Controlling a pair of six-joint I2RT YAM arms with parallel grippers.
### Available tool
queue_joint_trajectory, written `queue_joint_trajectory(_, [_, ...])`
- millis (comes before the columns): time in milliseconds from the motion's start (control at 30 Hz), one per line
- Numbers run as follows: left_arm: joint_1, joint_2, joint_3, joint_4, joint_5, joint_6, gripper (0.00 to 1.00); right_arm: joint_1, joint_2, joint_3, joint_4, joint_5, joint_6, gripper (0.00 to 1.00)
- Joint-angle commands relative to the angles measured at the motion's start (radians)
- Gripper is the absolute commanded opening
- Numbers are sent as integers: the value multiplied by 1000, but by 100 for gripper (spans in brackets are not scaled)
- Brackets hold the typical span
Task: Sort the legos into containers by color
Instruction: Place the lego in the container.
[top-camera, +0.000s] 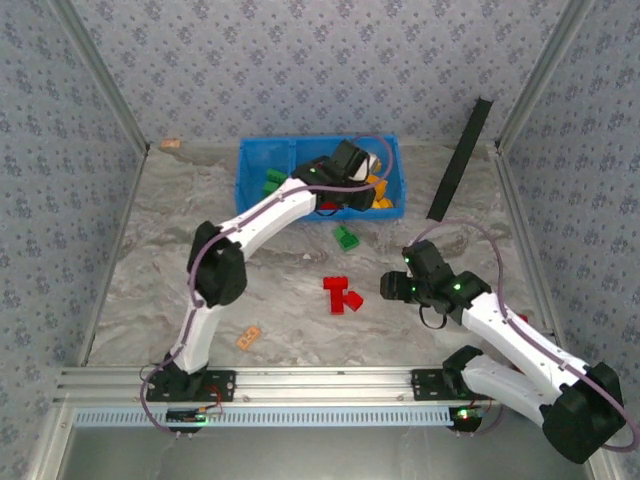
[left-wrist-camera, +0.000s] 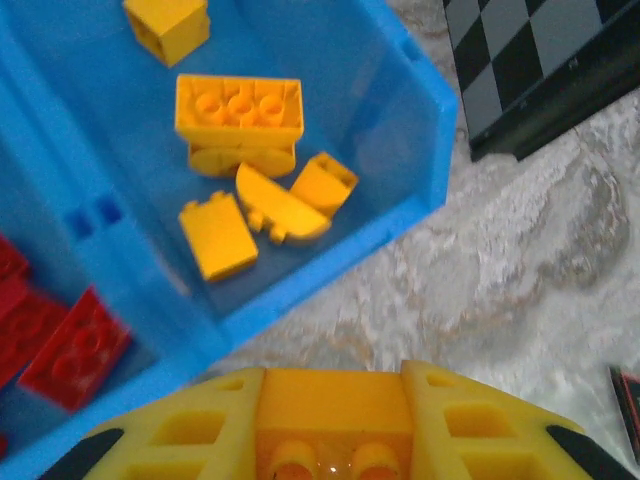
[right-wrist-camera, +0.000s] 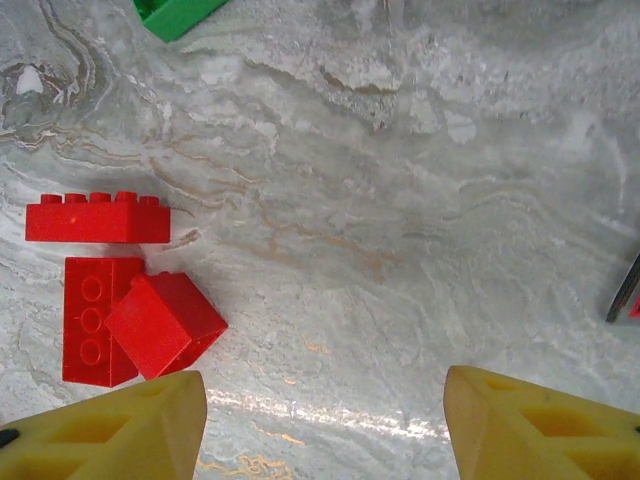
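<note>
You're working on a grey marbled table (top-camera: 150, 250) between patterned walls. The blue bin (top-camera: 262, 155) sits at the upper middle of the top view. Your left gripper (left-wrist-camera: 332, 392) hangs over the bin's right compartment, clamped on an orange-yellow brick (left-wrist-camera: 330, 425) between its fingers. Above it in the left wrist view, yellow bricks (left-wrist-camera: 240, 110) lie loose on that compartment's floor. Binned reds (left-wrist-camera: 70, 350) lie in the next compartment, at the frame's lower left. In the top view, green bricks (top-camera: 275, 182) show in the bin's left part.

Just below the bin on the table lies a lone green brick (top-camera: 346, 237). Lower, near the centre, a red trio (right-wrist-camera: 97, 218) lies close together, two of them touching. Your right gripper (right-wrist-camera: 320, 440) hovers beside the trio, jaws wide apart with nothing between them. A peach piece (top-camera: 249, 337) lies at lower left of the top view, and a checkered board (left-wrist-camera: 540, 60) lies beyond the bin's right wall.
</note>
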Motion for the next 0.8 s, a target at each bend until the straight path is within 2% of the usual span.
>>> queue_joint_trajectory(0, [-1,128,158,-4,-31,12,30,19,-17,-29,9,-11,84,66])
queue_joint_trajectory(167, [-7,319,419,-67,-55,28,30,41,-51,-43,-16,5,111,66])
queue_joint_trajectory(267, [-7,390,508,-80,-77,31,30,47,-80,-63,-22,5,130,67])
queue_joint_trajectory(433, [-6,424,520,-49,-100,31,35,52,-122,-93,-24,1,165,67])
queue_joint_trajectory(633, [-8,427,520,-49,-73,5,51,57,-132,-107,-27,2,174,67])
queue_joint_trajectory(767, [-15,388,520,-64,-63,33,54,58,-131,-109,-18,5,169,67])
